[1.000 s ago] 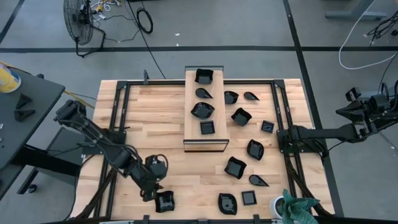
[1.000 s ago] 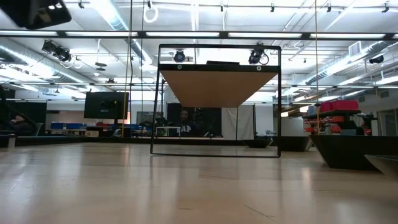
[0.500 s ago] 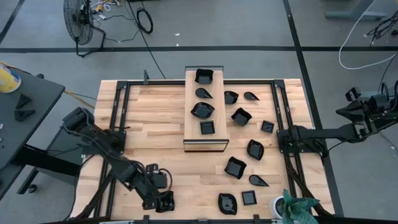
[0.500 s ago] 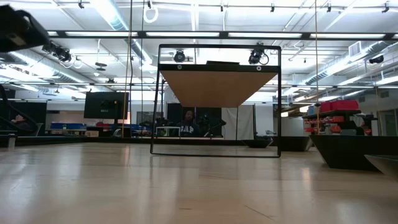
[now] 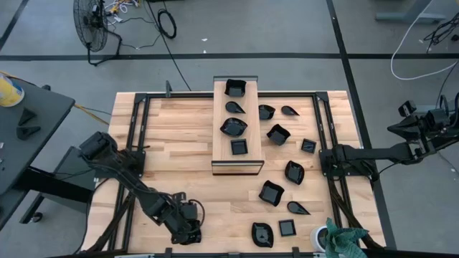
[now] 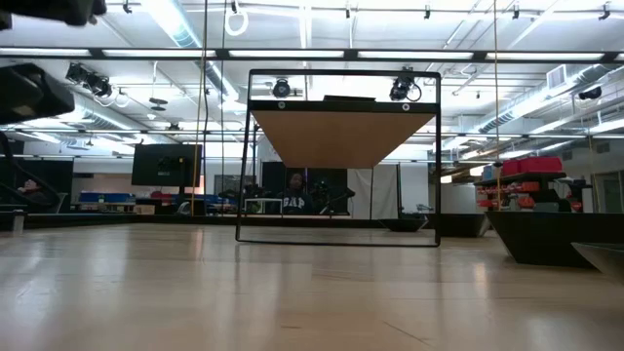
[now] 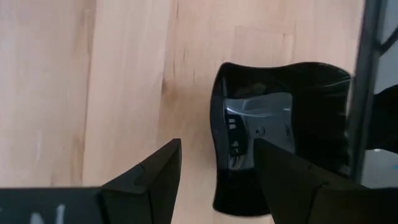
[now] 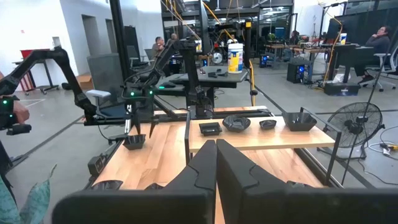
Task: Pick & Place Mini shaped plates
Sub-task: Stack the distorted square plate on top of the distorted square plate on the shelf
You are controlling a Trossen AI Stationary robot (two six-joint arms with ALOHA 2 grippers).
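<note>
Approach step: left gripper (image 5: 188, 233), fingers spread, straddles a wavy black mini plate (image 7: 280, 130) at lower left (not gripped). Next, close and lift. Right gripper (image 8: 216, 155) waits, fingers pressed together.

Bright ceiling strip lights, glare on glossy dish (image 7: 280, 124)

A grey concrete floor (image 5: 287, 29) surrounds the butcher-block table (image 5: 179, 129), crossed by dark tape lines (image 5: 215, 55) and loose cables — one black (image 5: 166, 23), one white (image 5: 409, 50). A standing fan (image 5: 92, 25) sits on that floor beyond the table's far side. The low view looks into a wide workshop under long strip lights (image 6: 292, 54) (ducts and pipes run along the ceiling), with a dark monitor (image 6: 167, 164), a metal frame (image 6: 341, 156) and a seated person (image 6: 292, 195) behind it.
</note>
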